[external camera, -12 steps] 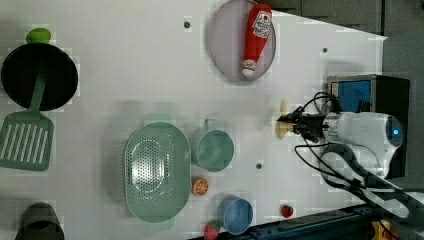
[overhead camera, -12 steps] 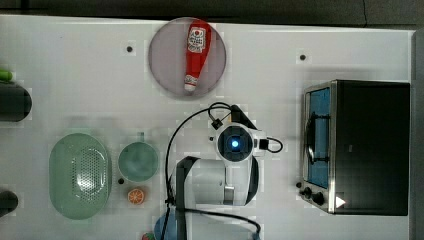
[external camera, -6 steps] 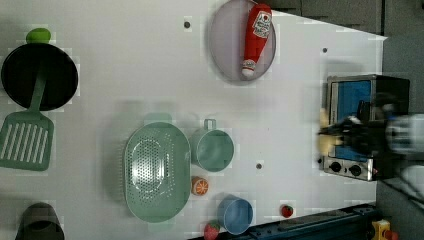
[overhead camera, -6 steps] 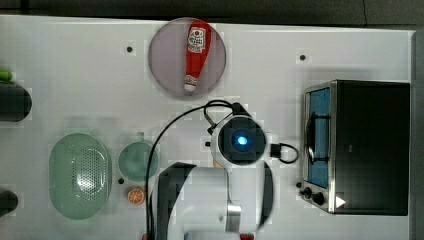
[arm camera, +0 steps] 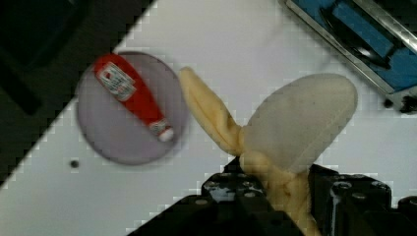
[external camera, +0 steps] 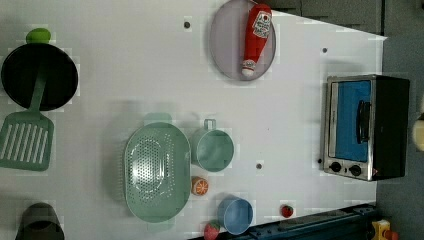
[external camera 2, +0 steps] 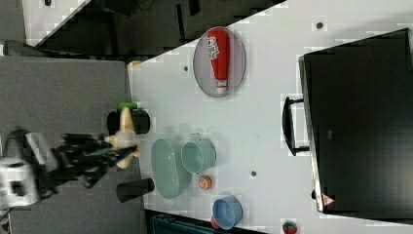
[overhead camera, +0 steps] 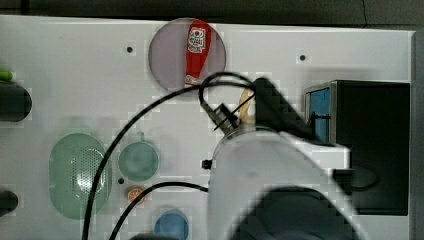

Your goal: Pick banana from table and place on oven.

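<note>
Raised banana [arm camera: 295, 128] in pincer [arm camera: 285, 196], oven [overhead camera: 372, 145] beside

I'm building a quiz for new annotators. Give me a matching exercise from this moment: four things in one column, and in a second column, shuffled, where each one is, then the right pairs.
Things:
1. banana
2. ketchup bottle
3. spatula
4. orange slice

Places:
A. lying on the round grey plate
B. on the table beside the green colander
C. held between the jaws of the gripper, above the table
D. handle resting across the black pan

Pairs: 1-C, 2-A, 3-D, 4-B
</note>
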